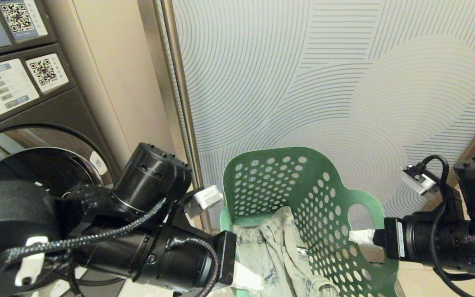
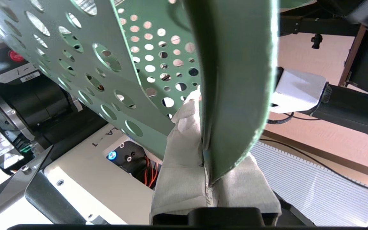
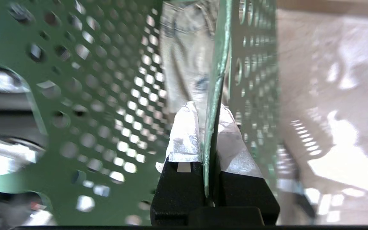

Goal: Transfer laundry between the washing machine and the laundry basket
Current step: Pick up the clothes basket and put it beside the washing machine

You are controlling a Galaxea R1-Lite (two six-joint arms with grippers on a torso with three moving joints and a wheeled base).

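Observation:
The green perforated laundry basket (image 1: 303, 194) hangs between my two arms in front of a patterned wall. The laundry (image 1: 278, 251), a faded denim garment, lies crumpled inside it. My left gripper (image 1: 245, 280) is shut on the basket's left rim, its taped fingers (image 2: 180, 153) pinching the rim edge (image 2: 235, 80). My right gripper (image 1: 361, 238) is shut on the right rim beside an oval handle cutout. In the right wrist view the basket's thin wall (image 3: 107, 95) runs between the gripper's (image 3: 208, 118) taped fingers, with the laundry (image 3: 187, 57) beyond. The washing machine (image 1: 52, 119) stands at the far left.
A second control panel with QR stickers (image 1: 10, 20) sits above the washing machine. A beige cabinet side (image 1: 114, 70) and a metal trim strip (image 1: 179, 82) separate the machines from the patterned wall (image 1: 324, 82). My own base (image 2: 85, 179) shows below the basket.

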